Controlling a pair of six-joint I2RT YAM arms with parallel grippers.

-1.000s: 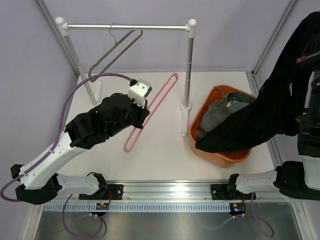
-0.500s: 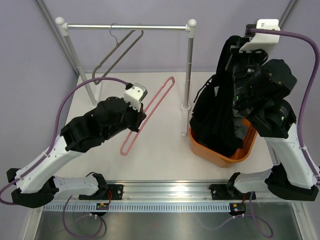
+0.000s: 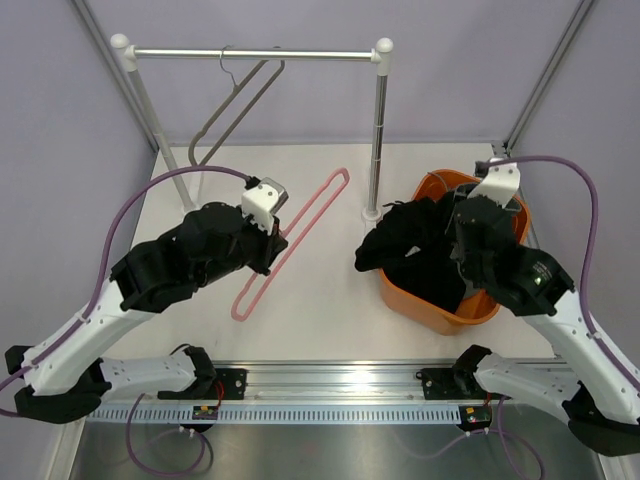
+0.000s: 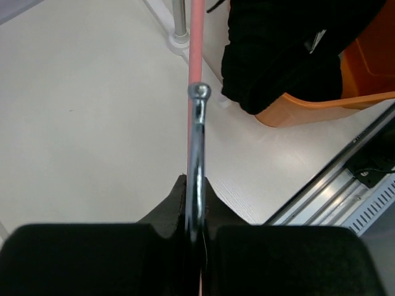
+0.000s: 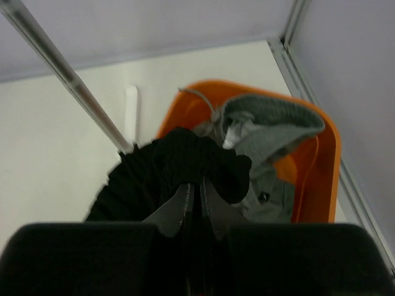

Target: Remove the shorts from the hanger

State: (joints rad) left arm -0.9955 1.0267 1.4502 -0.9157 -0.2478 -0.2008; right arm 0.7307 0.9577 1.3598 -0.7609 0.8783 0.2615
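Observation:
The black shorts [image 3: 410,248] are off the pink hanger [image 3: 290,243] and bunched over the orange basket's [image 3: 437,315] near-left rim. My right gripper [image 5: 196,185] is shut on the shorts [image 5: 185,157], low over the basket [image 5: 324,166]. My left gripper [image 4: 196,182] is shut on the hanger's metal hook [image 4: 197,132]; the pink bar [image 4: 196,37] runs away from it above the table, bare. In the top view the left gripper [image 3: 268,232] sits at the hanger's middle.
A metal clothes rail [image 3: 255,54] crosses the back, with a grey hanger [image 3: 235,100] on it. Its right post [image 3: 378,130] stands just left of the basket. Grey clothing [image 5: 265,129] lies in the basket. A frame upright [image 3: 545,75] rises at the right.
My right arm has swung down from high up and lowered the shorts into and over the basket. My left gripper with the pink hanger has drifted slightly down and left.

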